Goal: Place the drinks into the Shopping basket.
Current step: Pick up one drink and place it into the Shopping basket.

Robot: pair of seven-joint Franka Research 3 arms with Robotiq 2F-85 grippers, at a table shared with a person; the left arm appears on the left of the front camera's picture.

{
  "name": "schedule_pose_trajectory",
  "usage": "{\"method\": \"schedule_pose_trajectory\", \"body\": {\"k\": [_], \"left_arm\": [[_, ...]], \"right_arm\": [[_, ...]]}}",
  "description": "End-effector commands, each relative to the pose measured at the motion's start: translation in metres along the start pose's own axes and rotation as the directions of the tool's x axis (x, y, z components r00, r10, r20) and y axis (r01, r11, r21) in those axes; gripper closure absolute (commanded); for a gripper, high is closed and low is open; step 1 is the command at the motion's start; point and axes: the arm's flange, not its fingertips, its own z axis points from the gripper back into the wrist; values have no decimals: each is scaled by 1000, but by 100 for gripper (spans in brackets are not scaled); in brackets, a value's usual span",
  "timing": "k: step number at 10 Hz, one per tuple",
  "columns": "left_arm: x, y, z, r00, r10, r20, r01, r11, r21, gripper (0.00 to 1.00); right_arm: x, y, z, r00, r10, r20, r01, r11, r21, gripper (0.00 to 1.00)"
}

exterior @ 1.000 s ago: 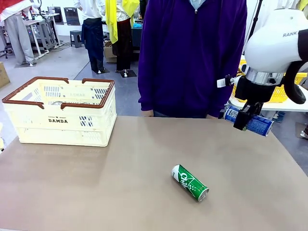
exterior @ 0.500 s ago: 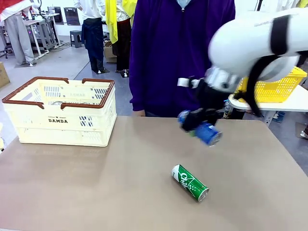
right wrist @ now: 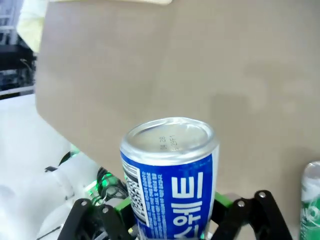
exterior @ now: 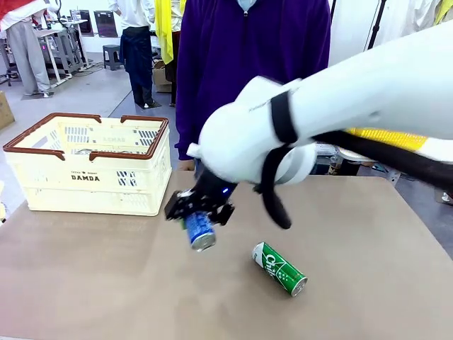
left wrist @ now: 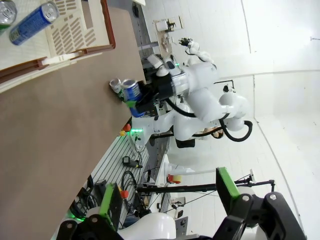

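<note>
Transfer step: with right tool [exterior: 200, 216] clenched on blue can [exterior: 202, 234] above bench [exterior: 106, 283], lower onto bench right of Shopping basket [exterior: 88, 185], release; then fetch green can [exterior: 279, 268] lying on bench.

The green can [right wrist: 312, 200] is wholly within the front picture.

Right arm: white, enters from the right side and stretches across the middle above the tabletop [exterior: 368, 234], wrist angled down.
Right tool [exterior: 200, 214]: black, jaws clamped on the blue can [exterior: 201, 234], which is held clear of the tabletop.
Left tool [left wrist: 167, 187]: jaws spread wide, green pads [left wrist: 227, 184] facing each other across the gap.
</note>
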Motion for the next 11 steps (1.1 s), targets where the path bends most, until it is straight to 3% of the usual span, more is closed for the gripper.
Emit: {"method": "schedule_pose_trajectory", "body": {"k": [1,3,5,7,10,11], "left_arm": [[-3,-4,8,1000,7,-5,-7,1000,-1,0],[-3,-4,8,1000,7,-5,-7,1000,-1,0],[-3,-4,8,1000,7,-5,-7,1000,-1,0],[-3,-4,8,1000,7,-5,-7,1000,-1,0],[-3,-4,8,1000,7,-5,-7,1000,-1,0],[-3,-4,8,1000,7,-5,-7,1000,-1,0]], "right_arm": [[24,18,-42,999,-1,-43,-2,997,-80,100],[26,12,-84,995,-14,-102,1,992,-126,100],[20,2,-94,981,74,-179,-103,981,-163,100],[11,-7,-97,992,21,-128,-35,994,-107,100],[13,-19,-115,981,13,-192,-42,989,-145,100],[12,-19,-121,980,9,-199,-41,986,-161,49]]}}
